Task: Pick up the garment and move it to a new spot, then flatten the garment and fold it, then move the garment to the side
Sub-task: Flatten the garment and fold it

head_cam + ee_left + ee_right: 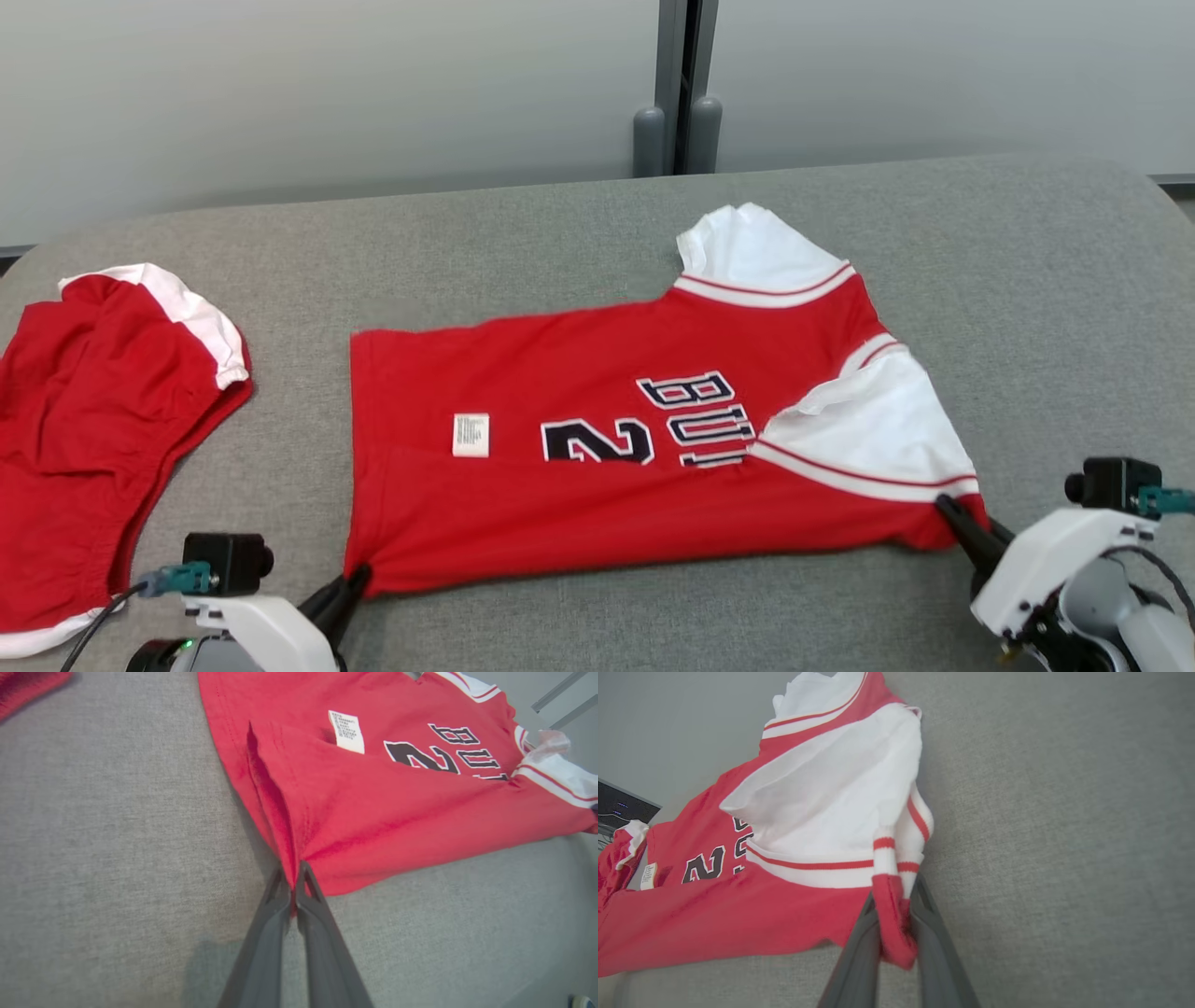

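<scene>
Clamped at the left end effector [295, 877] on the near hem corner of the garment [597, 467]; pinched at the right end effector [894, 914] on its shoulder edge. Spread across the counter [1027, 280]. Lift both corners together, keep the edge taut, pull toward the near side evenly.

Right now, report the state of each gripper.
Left gripper: closed on the jersey at its hem corner.
Right gripper: closed on the jersey at its sleeve corner.

I see a red jersey [597, 504] with white sleeves [878, 420] and dark, white-outlined lettering [597, 441]; far left, a red garment [84, 439] edged white, on grey fabric [1027, 280].
</scene>
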You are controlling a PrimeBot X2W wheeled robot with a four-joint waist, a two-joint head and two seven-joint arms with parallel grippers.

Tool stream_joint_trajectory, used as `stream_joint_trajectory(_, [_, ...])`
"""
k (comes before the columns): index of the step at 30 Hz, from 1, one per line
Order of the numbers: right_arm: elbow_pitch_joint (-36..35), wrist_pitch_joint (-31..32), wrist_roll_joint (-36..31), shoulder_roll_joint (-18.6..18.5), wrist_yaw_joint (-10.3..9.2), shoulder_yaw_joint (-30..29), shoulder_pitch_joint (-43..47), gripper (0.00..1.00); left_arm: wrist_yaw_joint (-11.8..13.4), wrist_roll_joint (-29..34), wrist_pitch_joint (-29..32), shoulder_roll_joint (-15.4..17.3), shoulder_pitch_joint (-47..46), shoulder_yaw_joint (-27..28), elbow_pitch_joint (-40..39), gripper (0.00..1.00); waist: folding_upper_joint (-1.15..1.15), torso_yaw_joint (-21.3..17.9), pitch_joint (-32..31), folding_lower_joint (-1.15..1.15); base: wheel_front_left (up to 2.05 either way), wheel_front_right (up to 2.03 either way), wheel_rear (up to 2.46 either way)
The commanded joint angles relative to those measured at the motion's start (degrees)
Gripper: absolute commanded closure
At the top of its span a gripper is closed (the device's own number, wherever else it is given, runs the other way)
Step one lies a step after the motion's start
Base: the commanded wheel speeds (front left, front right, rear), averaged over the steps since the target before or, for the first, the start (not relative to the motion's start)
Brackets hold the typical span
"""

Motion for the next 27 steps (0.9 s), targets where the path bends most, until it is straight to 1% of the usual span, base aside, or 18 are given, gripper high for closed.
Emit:
stream_joint_trajectory(1, [-1.69,0.88,0.87,-1.31,0.00,-0.20,2.54,1.00,1.18,-0.51,0.36,1.71,1.58,0.07,-1.93,1.00,0.00,0.04,-0.58,0.00,0.00,0.00,0.00])
stream_joint_trajectory(5, [-5.68,1.90,1.77,-2.90,0.00,-1.98,7.54,1.00,3.50,-1.44,1.31,4.29,4.35,0.13,-7.36,1.00,0.00,0.19,-1.08,0.00,0.00,0.00,0.00])
stream_joint_trajectory(10, [-11.11,4.71,1.06,-2.87,0.00,-4.61,13.96,1.00,5.78,-2.84,2.87,6.83,7.01,-0.06,-13.13,1.00,0.00,0.28,-1.54,0.00,0.00,0.00,0.00])
stream_joint_trajectory(15, [-16.76,8.08,-1.00,-1.26,0.00,-8.23,18.47,1.00,7.22,-3.82,4.01,8.51,8.99,-0.36,-16.42,1.00,0.00,-0.30,-1.20,0.00,0.00,0.00,0.00])
stream_joint_trajectory(18, [-17.78,9.67,-2.49,-0.37,0.00,-9.72,19.61,1.00,7.54,-3.86,4.81,8.77,9.40,-0.87,-17.06,1.00,0.00,-0.50,-1.02,0.00,0.00,0.00,0.00])
stream_joint_trajectory(19, [-18.60,10.35,-3.15,0.21,0.00,-10.48,19.92,0.96,7.59,-3.97,5.05,8.93,9.32,-0.91,-17.45,1.00,0.00,-0.55,-0.92,0.00,0.00,0.00,0.00])
stream_joint_trajectory(20, [-19.41,10.91,-3.73,0.78,0.00,-11.13,20.09,0.89,7.75,-4.01,5.10,9.10,9.24,-0.85,-17.70,1.00,0.00,-0.59,-0.83,0.00,0.00,0.00,0.00])
stream_joint_trajectory(21, [-19.98,11.49,-4.22,1.37,0.00,-11.75,20.44,0.86,7.94,-3.98,5.23,9.27,9.27,-0.81,-17.88,1.00,0.00,-0.64,-0.75,0.00,0.00,0.00,0.00])
stream_joint_trajectory(22, [-20.67,12.10,-4.79,1.95,0.00,-12.29,20.94,0.80,8.02,-3.95,5.38,9.38,9.33,-0.86,-17.98,1.00,0.00,-0.68,-0.70,0.00,0.00,0.00,0.00])
stream_joint_trajectory(23, [-21.29,12.71,-5.34,2.46,0.00,-12.83,21.30,0.64,8.05,-3.99,5.42,9.41,9.38,-0.86,-18.07,1.00,0.00,-0.71,-0.71,0.00,0.00,0.00,0.00])
stream_joint_trajectory(24, [-21.72,13.26,-5.81,2.95,0.00,-13.30,21.42,0.25,8.16,-4.10,5.59,9.40,9.45,-0.87,-18.16,0.86,0.00,-0.74,-0.73,0.00,0.00,0.00,0.00])
stream_joint_trajectory(25, [-22.35,13.70,-6.27,3.44,0.00,-13.93,21.53,0.00,8.32,-4.22,5.71,9.39,9.52,-0.88,-18.19,0.26,0.00,-0.76,-0.79,0.00,0.00,0.00,0.00])
stream_joint_trajectory(26, [-23.01,14.09,-6.74,3.90,0.00,-14.42,21.61,0.00,8.44,-4.34,5.73,9.39,9.57,-0.87,-18.21,0.00,0.00,-0.78,-0.84,0.00,0.00,0.00,0.00])
stream_joint_trajectory(27, [-23.51,14.49,-7.17,4.28,0.01,-14.90,21.77,0.00,8.56,-4.36,5.76,9.50,9.64,-0.85,-18.25,0.00,0.00,-0.79,-0.93,0.00,0.00,0.00,0.00])
